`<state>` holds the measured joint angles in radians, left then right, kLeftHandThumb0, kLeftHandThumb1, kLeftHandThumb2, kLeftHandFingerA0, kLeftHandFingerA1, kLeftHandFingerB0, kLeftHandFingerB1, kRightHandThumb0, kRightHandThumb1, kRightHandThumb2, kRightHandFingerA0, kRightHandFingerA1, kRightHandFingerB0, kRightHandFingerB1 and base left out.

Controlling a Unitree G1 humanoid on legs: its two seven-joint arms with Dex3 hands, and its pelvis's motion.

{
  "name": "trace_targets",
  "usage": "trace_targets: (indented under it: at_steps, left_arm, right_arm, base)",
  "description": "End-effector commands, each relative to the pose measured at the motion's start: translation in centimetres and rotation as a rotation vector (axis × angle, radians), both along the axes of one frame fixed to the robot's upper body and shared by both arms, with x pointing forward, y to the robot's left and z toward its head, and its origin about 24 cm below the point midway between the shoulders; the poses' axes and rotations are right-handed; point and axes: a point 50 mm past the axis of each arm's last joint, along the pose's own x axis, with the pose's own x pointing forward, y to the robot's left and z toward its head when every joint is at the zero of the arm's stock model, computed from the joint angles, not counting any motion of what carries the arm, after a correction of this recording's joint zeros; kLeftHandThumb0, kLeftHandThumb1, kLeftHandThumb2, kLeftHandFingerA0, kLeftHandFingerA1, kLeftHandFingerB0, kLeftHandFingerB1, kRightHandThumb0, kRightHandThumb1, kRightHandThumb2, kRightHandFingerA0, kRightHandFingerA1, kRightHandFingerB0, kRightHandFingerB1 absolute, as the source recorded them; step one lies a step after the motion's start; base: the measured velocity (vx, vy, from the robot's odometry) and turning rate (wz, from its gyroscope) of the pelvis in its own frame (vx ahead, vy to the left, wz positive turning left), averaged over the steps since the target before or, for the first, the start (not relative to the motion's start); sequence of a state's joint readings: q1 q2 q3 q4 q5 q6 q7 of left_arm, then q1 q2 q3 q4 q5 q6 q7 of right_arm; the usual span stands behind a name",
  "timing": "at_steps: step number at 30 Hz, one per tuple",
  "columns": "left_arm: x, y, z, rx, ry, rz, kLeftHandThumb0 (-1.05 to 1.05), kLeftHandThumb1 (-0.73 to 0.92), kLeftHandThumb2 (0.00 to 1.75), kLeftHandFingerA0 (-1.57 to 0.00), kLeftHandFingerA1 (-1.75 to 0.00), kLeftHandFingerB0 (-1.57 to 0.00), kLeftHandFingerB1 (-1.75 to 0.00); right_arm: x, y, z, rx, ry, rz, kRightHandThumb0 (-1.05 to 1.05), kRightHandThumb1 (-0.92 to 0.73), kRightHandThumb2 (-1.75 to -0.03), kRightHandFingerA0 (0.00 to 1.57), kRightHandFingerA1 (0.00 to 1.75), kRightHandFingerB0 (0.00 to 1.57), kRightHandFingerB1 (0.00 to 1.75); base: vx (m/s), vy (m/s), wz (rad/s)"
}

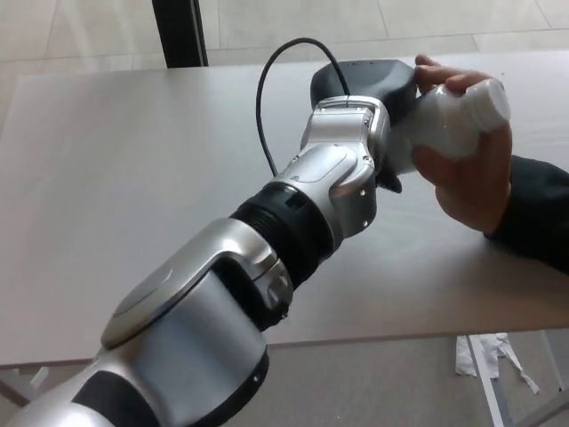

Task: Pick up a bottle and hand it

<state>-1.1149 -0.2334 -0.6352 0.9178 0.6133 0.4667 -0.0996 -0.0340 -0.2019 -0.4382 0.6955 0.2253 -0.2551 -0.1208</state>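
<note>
The left arm [329, 187] wears smooth, glossy silver shells that look like painted plastic or metal (which of the two cannot be told), with a ribbed matt black collar. The bottle [449, 120] is smooth white plastic, the bench [116, 178] a matt pale surface, and the person's sleeve [542, 213] dark cloth.

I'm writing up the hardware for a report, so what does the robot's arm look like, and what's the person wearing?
The robot's left arm has glossy silver shells with rounded joints, a black ribbed wrist collar, and a thin black cable looping above the matte black robot hand. The person wears a dark sleeve.
</note>
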Motion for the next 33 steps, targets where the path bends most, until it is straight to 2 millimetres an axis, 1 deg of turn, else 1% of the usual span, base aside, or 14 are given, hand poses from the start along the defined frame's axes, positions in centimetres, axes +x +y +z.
trace_targets:
  at_steps: [1,10,14,15,16,17,19,22,23,24,30,31,32,33]
  left_arm:
    - [-0.1,4.9,-1.2,-0.106,0.098,0.118,-0.88,0.5,0.8,0.0,-0.19,0.0,-0.01]
    - [-5.7,19.6,0.7,-0.531,-0.047,0.253,-0.65,0.65,0.65,0.0,0.0,0.0,0.0]
    - [-10.9,28.6,2.7,-0.698,-0.189,0.428,-0.89,0.47,0.79,0.0,-0.15,0.0,-0.07]
    - [-12.2,30.6,3.3,-0.719,-0.246,0.459,-0.86,0.49,0.8,0.0,-0.17,0.0,-0.04]
    - [-13.0,31.6,3.6,-0.728,-0.278,0.47,-0.86,0.49,0.8,0.0,-0.17,0.0,-0.04]
    - [-15.1,34.4,4.3,-0.736,-0.338,0.559,-0.92,0.56,0.88,0.0,-0.25,0.0,-0.12]
    - [-20.8,39.2,6.8,-0.731,-0.437,0.781,-0.97,0.58,0.89,0.0,-0.35,0.0,-0.15]
    - [-24.3,42.0,8.0,-0.719,-0.526,0.882,-0.97,0.58,0.93,0.0,-0.38,0.0,-0.14]
    - [-26.7,43.9,8.7,-0.717,-0.587,0.96,-0.91,0.54,0.94,-0.01,-0.49,0.0,-0.2]
    - [-27.9,44.7,9.2,-0.713,-0.624,0.995,-0.98,0.58,0.95,-0.07,-0.69,0.0,-0.15]
    - [-35.8,49.8,10.5,-0.698,-0.932,1.265,-0.97,0.61,0.97,-0.04,-0.51,0.0,-0.2]
    - [-36.6,50.1,10.3,-0.706,-0.96,1.262,-0.8,0.77,0.61,-0.02,-1.15,0.0,0.0]
    - [-37.4,50.5,9.6,-0.69,-0.954,1.31,-0.98,0.6,0.99,0.0,-0.6,0.0,-0.3]
    - [-37.9,51.2,8.4,-0.679,-0.938,1.346,-1.04,0.61,0.98,0.0,-0.49,0.0,-0.25]
  right_arm:
    - [-1.0,-0.6,-0.6,0.012,0.031,-0.027,-1.05,-0.41,-1.16,1.57,1.71,0.53,1.14]
    - [-1.8,-2.6,-0.1,-0.019,0.078,-0.024,-1.05,-0.42,-1.18,1.57,1.75,0.39,1.1]
    - [-2.6,-3.9,0.2,-0.026,0.079,-0.038,-1.02,-0.44,-1.21,1.55,1.69,0.51,1.17]
    - [-2.7,-4.2,0.3,-0.036,0.08,-0.046,-1.05,-0.57,-0.83,1.16,1.58,0.41,1.42]
    - [-2.8,-4.3,0.3,-0.039,0.08,-0.052,-1.05,-0.57,-0.83,1.16,1.58,0.41,1.42]
    - [-3.0,-4.7,0.4,-0.042,0.096,-0.067,-1.05,-0.41,-1.19,1.56,1.73,0.46,1.16]
    - [-3.3,-5.2,0.6,-0.04,0.099,-0.094,-1.05,-0.4,-1.17,1.57,1.7,0.45,1.14]
    - [-3.6,-5.7,0.7,-0.034,0.094,-0.11,-1.05,-0.37,-1.16,1.56,1.74,0.47,1.16]
    - [-3.7,-5.8,0.7,-0.027,0.092,-0.118,-1.05,-0.52,-0.9,1.56,1.4,0.33,1.49]
    - [-3.8,-5.9,0.7,-0.03,0.094,-0.122,-1.04,-0.45,-1.24,1.49,1.75,0.5,1.19]
    - [-4.6,-6.9,1.0,-0.062,0.13,-0.16,-1.05,-0.41,-1.21,1.57,1.74,0.53,1.21]
    - [-4.7,-7.0,1.1,-0.073,0.13,-0.163,-1.05,-0.38,-1.18,1.57,1.74,0.54,1.23]
    - [-4.8,-7.0,1.2,-0.076,0.124,-0.156,-1.05,-0.4,-1.19,1.57,1.73,0.5,1.19]
    - [-4.9,-7.1,1.1,-0.078,0.133,-0.155,-1.05,-0.4,-1.2,1.57,1.74,0.47,1.17]
  base:
    - [0.0,0.0,0.0]
    - [0.0,0.0,0.0]
    - [0.0,0.0,0.0]
    - [0.0,0.0,0.0]
    - [0.0,0.0,0.0]
    - [0.0,0.0,0.0]
    - [0.0,0.0,0.0]
    - [0.0,0.0,0.0]
    - [0.0,0.0,0.0]
    - [0.0,0.0,0.0]
    - [0.0,0.0,0.0]
    - [0.0,0.0,0.0]
    - [0.0,0.0,0.0]
    - [0.0,0.0,0.0]
